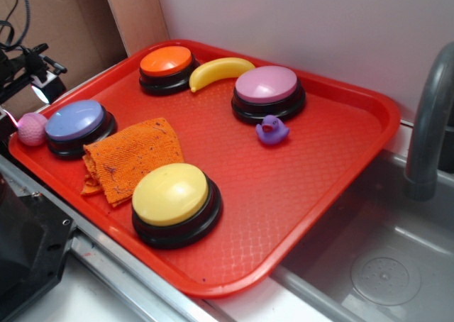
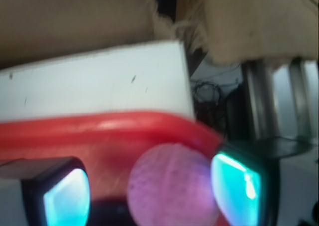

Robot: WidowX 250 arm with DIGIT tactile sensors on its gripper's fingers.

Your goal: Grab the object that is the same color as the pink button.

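Even, soft light outside; a blurred, glowing close-up at the wrist.

In the exterior view you get bright, diffuse light from above: the red tray [image 1: 333, 166] is evenly lit, the yellow button [image 1: 172, 194] and pink button [image 1: 267, 86] carry only faint sheen, and shadows beneath them are short and soft. The focus is fair, though the left edge falls dark, with a small white lamp glare near the pink ball [image 1: 32, 129]. In the wrist view you see heavy blur throughout. The pink ball [image 2: 172, 186] is soft-edged, its dimples barely legible, and the fingertips [image 2: 234, 188] glow saturated cyan. The tray rim [image 2: 99, 129] shows a smeared highlight, and the background is out of focus.
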